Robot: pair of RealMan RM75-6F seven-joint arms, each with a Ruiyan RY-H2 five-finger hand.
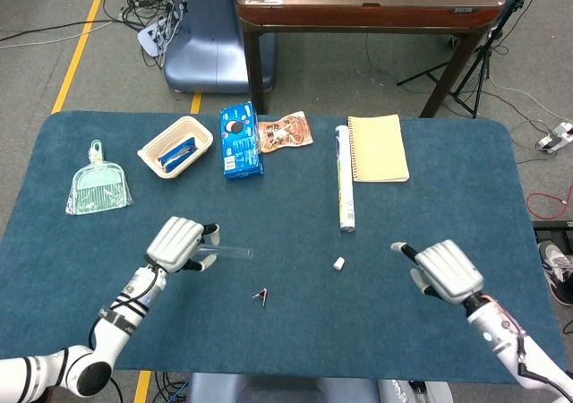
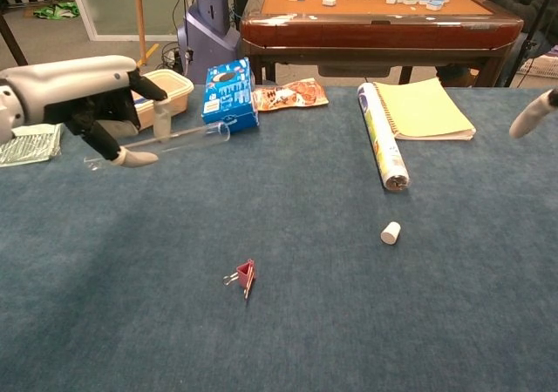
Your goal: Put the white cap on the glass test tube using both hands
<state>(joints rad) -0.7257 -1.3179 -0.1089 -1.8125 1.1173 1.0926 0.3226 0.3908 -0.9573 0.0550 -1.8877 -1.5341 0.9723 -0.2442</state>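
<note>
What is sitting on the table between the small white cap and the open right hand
Nothing: in the head view only bare blue tabletop separates the small white cap from the right hand.

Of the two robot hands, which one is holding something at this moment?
The left hand is: its fingers grip the clear glass test tube above the blue table. The right hand holds nothing, fingers apart, right of the small white cap.
</note>
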